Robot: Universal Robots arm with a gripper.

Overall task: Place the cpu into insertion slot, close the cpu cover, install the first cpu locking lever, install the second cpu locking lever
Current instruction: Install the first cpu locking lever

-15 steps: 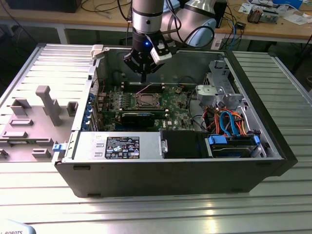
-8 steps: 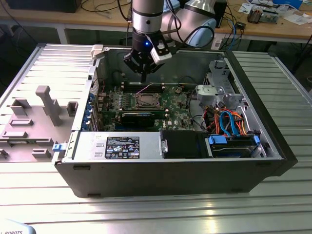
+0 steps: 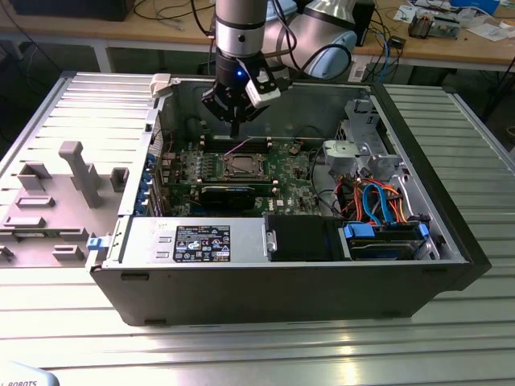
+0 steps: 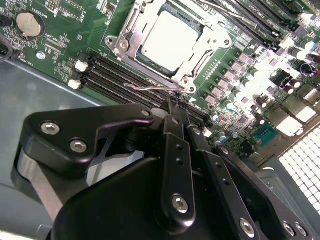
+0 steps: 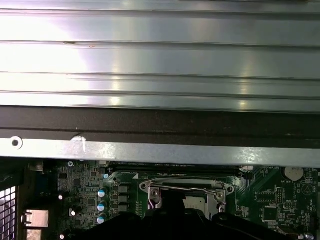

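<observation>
In the exterior view the end effector (image 3: 234, 129), fingers drawn narrow and empty, is seen above the insertion slot (image 3: 241, 166); in the second wrist view the cpu (image 4: 169, 38) is seated beneath the closed cpu cover (image 4: 131, 35); in the first wrist view the cover's rim (image 5: 187, 185) is glimpsed.

Three cameras covering one open computer case

The exterior view is looking down from high and well back at the open case (image 3: 282, 281), with workbenches behind. The second wrist view is peering close past the black gripper (image 4: 175, 112) onto the green board and the insertion slot (image 4: 167, 42). The first wrist view is facing the case wall (image 5: 160, 150) and ribbed table, sharing that insertion slot (image 5: 187, 195) with the others.
</observation>
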